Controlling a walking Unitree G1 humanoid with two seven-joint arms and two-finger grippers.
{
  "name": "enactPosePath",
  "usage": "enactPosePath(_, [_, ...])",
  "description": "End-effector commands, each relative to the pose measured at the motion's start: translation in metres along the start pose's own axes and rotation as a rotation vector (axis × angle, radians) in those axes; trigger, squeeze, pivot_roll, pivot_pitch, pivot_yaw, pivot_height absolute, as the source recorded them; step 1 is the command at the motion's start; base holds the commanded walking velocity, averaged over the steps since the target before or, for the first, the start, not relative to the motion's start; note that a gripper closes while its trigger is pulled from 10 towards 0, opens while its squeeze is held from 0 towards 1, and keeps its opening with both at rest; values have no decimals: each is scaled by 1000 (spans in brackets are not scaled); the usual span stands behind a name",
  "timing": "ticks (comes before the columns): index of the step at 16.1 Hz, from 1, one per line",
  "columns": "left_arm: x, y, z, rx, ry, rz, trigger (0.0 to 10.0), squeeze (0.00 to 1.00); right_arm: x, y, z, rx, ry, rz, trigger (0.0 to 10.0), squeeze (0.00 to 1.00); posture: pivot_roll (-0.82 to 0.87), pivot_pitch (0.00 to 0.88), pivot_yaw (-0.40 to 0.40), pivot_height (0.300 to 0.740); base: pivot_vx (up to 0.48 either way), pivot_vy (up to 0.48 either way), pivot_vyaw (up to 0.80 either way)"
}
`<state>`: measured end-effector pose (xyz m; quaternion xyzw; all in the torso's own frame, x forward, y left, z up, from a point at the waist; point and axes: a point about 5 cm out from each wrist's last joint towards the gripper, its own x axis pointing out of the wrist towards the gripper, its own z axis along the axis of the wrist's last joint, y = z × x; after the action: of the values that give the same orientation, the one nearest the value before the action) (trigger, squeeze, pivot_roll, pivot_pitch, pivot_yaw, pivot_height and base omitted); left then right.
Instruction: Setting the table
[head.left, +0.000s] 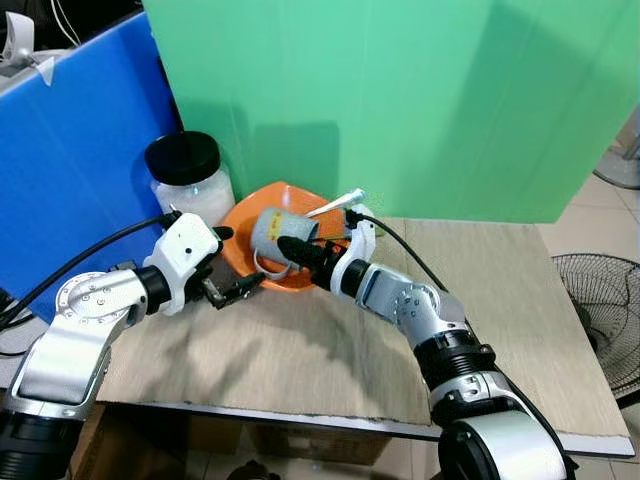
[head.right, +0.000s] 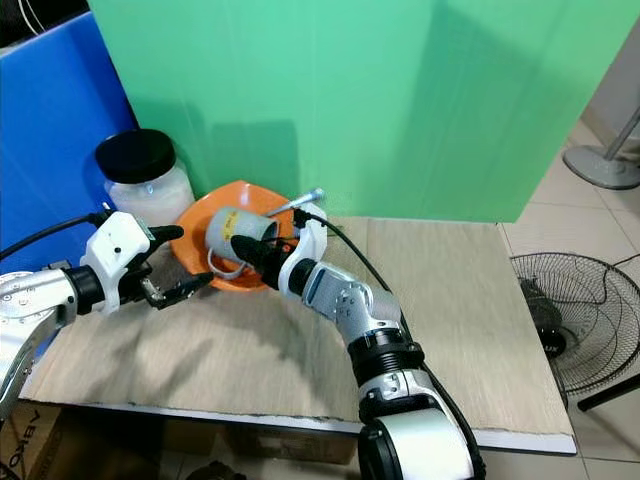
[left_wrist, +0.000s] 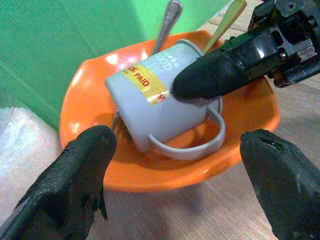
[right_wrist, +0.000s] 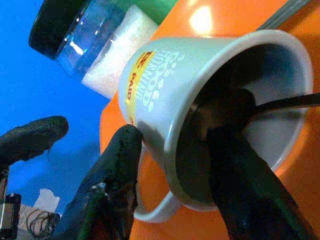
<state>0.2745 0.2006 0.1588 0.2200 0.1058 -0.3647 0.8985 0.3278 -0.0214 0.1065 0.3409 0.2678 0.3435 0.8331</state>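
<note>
Grey mug (head.left: 277, 236) tipped on its side in the orange bowl (head.left: 244, 216), just left of centre in the head views, mouth toward the right gripper (head.left: 291, 249). That gripper clamped on the mug's rim: one black finger inside the cup, the other pressed on the outer wall beside the yellow-and-red sticker. Inner fingertip lost in the dark of the cup. Handle lying low against the bowl floor. Fork (head.left: 336, 204) poking over the bowl's far rim, its tines showing past the mug; a second, greenish handle (left_wrist: 226, 20) blurred, hard to name. Left gripper (head.left: 236, 287) at the bowl's near edge, fingers (left_wrist: 80, 175) spread wide, holding nothing. Black-lidded jar (head.left: 188, 178) just beside the bowl, at the bench (head.left: 500, 300) corner, upper left. Fan (head.left: 605, 310) cut off at the right edge.
</note>
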Motion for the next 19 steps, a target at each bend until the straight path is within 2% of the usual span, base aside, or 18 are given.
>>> enactPosePath(1, [-3, 0, 2, 6, 2, 2, 10000, 0, 19, 29, -7, 20, 14, 93, 0, 0, 146, 0, 0, 740, 0, 0, 0])
enactPosePath(16, [-3, 2, 0, -1, 8, 41, 10000, 0, 22, 39, 4, 106, -35, 173, 0, 0, 147, 0, -10, 740, 0, 0, 0])
enactPosePath(19, [-4, 5, 0, 1, 9, 52, 10000, 0, 24, 54, 15, 192, -85, 277, 0, 0, 150, 0, -12, 740, 0, 0, 0])
